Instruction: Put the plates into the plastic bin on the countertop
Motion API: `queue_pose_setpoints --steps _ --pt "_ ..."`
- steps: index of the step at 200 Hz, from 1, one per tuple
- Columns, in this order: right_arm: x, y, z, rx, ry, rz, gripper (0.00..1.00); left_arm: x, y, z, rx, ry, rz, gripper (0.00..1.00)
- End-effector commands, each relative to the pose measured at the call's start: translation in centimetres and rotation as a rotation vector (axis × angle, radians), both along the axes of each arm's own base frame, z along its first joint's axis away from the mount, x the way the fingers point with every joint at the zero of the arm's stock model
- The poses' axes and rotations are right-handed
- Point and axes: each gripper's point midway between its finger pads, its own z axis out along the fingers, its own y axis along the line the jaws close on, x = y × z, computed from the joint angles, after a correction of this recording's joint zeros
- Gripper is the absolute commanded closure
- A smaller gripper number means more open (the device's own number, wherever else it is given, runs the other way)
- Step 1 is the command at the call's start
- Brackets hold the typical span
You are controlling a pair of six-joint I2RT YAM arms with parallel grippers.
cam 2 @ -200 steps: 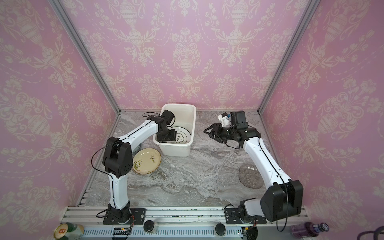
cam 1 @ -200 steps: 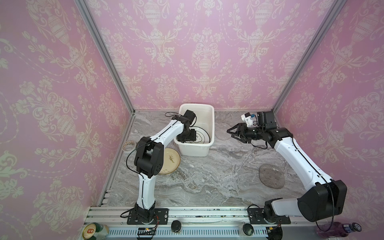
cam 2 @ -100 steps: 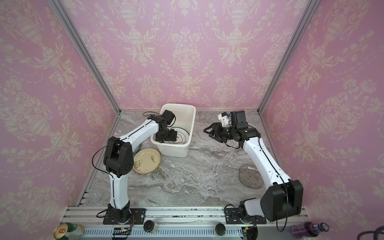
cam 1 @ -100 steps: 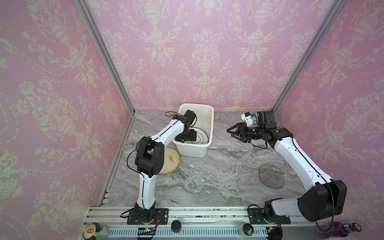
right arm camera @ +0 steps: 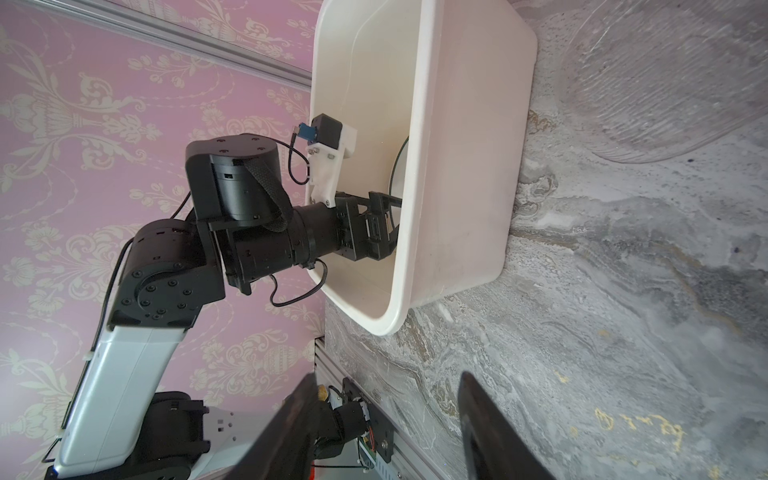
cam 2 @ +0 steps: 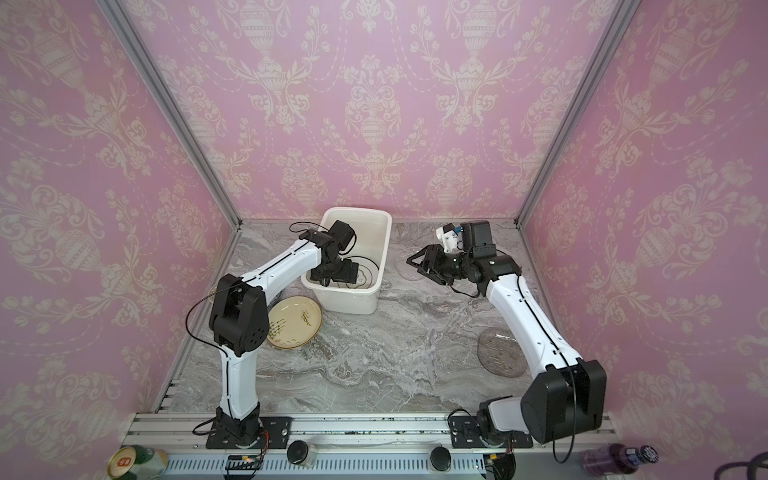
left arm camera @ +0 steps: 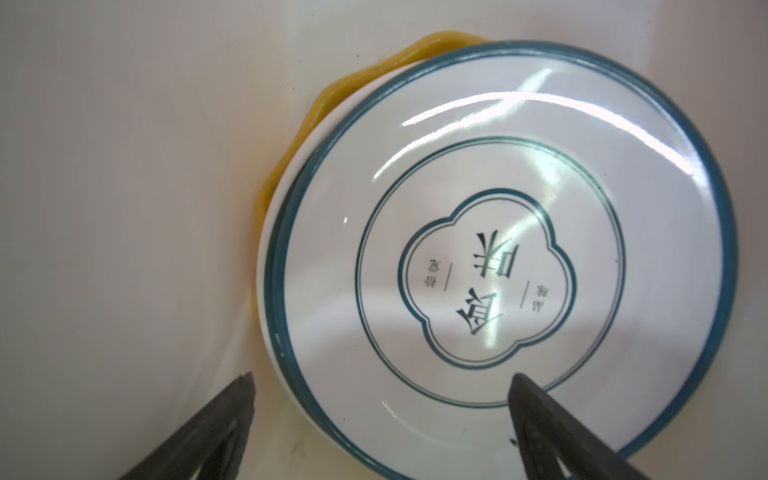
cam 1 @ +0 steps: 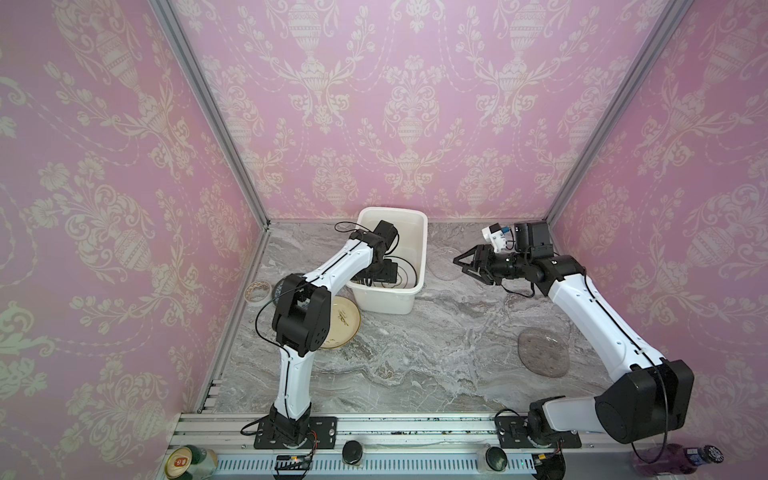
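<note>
The left claw (left arm camera: 380, 378) reaches down inside the plastic bin (cam 1: 388, 301), its jaws spread wide and holding nothing. One finger hangs over the bin's bare floor and the other over the edge of a white plate with a teal rim (left arm camera: 498, 208). That plate lies flat in the bin on top of a yellow scalloped plate (left arm camera: 316, 108). A thin white edge shows between them and may be another plate, though the wrist view is too tight to be sure.

The bin stands at the back of the desk (cam 1: 415, 353), near the rear wall. The right claw (cam 1: 461, 264) hangs in the air to the right of the bin, pointing at its side wall, jaws partly apart and empty. On the desk below it lies a clear glass plate (cam 1: 446, 264), faint against the marble.

Just beside the bin's front left corner lies a cream plate with a plant design (cam 1: 340, 322), its left part hidden by the left arm's elbow. A grey glass plate (cam 1: 542, 351) lies well apart on the right, beside the right forearm. A tape roll (cam 1: 257, 289) lies at the desk's left edge. A can (cam 1: 189, 461) and a purple bottle (cam 1: 673, 457) lie in front of the rail.
</note>
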Motion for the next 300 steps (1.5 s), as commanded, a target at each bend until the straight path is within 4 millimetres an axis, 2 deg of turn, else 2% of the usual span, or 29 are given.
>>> queue_pose_setpoints --steps 1,34,62,91,123,150,171,190,208,253,300 --pt "0.0 0.0 0.1 0.004 -0.02 0.013 0.46 -0.4 1.8 2.4 0.066 -0.047 0.034 0.03" --pt "-0.2 -0.1 0.4 0.007 -0.026 0.01 0.46 -0.6 1.4 4.5 0.042 -0.095 0.038 0.05" --pt "-0.5 -0.2 0.7 0.008 -0.028 0.007 0.45 -0.4 0.3 7.8 0.0 -0.178 0.014 0.05" --pt "-1.1 -0.5 1.0 -0.016 -0.031 0.003 0.46 -0.4 -1.1 12.9 -0.063 -0.309 -0.038 0.05" --pt "-2.4 -0.9 1.5 -0.081 -0.036 0.015 0.45 -1.5 -1.6 19.8 -0.144 -0.507 -0.102 0.04" --pt "-3.8 -1.3 1.9 -0.177 -0.052 0.032 0.44 -3.6 -0.3 25.1 -0.205 -0.673 -0.123 0.01" --pt "-4.6 -1.8 2.3 -0.263 -0.053 0.026 0.42 -5.6 1.5 27.5 -0.196 -0.739 -0.126 0.01" --pt "-5.2 -1.9 2.5 -0.343 -0.051 0.014 0.41 -7.5 3.0 27.9 -0.166 -0.744 -0.138 0.01" --pt "-5.6 -1.5 2.5 -0.398 -0.049 0.001 0.41 -9.0 4.3 27.5 -0.137 -0.733 -0.135 0.01" --pt "-6.2 0.1 1.9 -0.522 -0.041 -0.015 0.4 -12.0 7.9 25.0 -0.085 -0.704 -0.064 0.01" --pt "-4.8 2.7 1.1 -0.593 -0.02 0.004 0.39 -13.7 9.2 22.3 -0.09 -0.655 -0.011 0.01"
